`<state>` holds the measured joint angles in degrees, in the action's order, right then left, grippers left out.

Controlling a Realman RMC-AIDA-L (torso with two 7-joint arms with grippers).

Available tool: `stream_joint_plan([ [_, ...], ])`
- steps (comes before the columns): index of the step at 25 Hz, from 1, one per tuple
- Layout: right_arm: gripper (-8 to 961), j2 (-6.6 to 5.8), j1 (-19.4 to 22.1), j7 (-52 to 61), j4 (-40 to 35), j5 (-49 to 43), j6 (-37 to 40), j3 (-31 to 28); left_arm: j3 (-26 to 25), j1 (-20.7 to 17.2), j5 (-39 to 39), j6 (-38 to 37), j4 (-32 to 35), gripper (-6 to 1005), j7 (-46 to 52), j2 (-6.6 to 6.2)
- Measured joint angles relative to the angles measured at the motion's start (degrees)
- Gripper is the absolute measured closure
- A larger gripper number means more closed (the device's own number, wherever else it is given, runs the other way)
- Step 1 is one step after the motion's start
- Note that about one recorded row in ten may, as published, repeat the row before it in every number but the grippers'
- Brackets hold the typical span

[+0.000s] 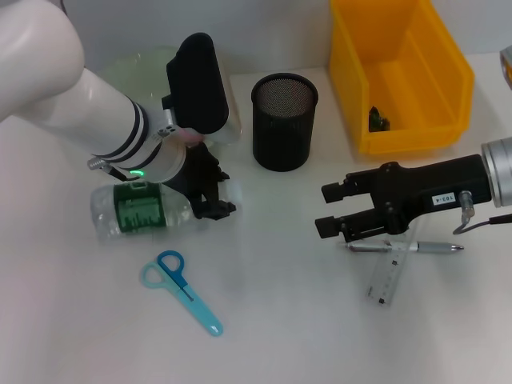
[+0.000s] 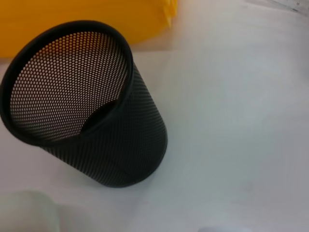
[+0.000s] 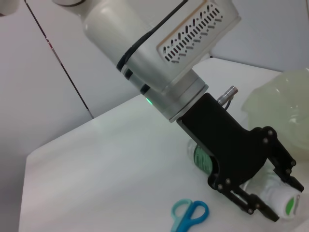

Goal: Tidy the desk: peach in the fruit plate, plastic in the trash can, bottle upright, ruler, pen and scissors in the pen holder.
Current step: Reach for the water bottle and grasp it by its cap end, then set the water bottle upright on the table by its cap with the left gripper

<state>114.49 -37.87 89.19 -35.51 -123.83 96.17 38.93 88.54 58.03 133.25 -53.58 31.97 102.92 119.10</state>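
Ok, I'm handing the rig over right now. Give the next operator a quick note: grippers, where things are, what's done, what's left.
Left gripper: down at the neck of the lying bottle, jaws around it by the cap.
Right gripper: jaws open, hovering just above the pen and ruler.
Scissors lie on the desk in front of the bottle.
Pen holder holds nothing.
Yellow trash can has something dark inside; I cannot identify it.
Fruit plate mostly hidden behind the left arm; peach partly visible.
Left: bottle upright; pen, ruler, scissors into holder.
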Motion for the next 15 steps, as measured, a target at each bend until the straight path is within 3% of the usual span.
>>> stream_joint_plan([
  [3,203,0.01,0.0,0.0,0.0,0.0,0.1,-0.1,0.0,-0.1,0.0,0.2,0.3,469,0.1,-0.01],
  [9,203,0.02,0.0,0.0,-0.2,0.1,0.0,-0.1,-0.5,-2.0,-0.5,-1.2,4.0,554,1.3,-0.31],
  [11,202,0.02,0.0,0.0,-0.3,0.1,0.0,-0.1,-0.5,-2.0,-0.5,-1.2,4.0,554,1.3,-0.31],
  [12,202,0.02,0.0,0.0,-0.3,0.1,0.0,-0.1,-1.9,-4.6,-0.4,-3.6,9.6,554,3.5,-0.56],
  [15,202,0.02,0.0,0.0,-0.5,0.1,0.0,-0.1,-1.9,-4.6,-0.4,-3.6,9.6,554,3.5,-0.56],
])
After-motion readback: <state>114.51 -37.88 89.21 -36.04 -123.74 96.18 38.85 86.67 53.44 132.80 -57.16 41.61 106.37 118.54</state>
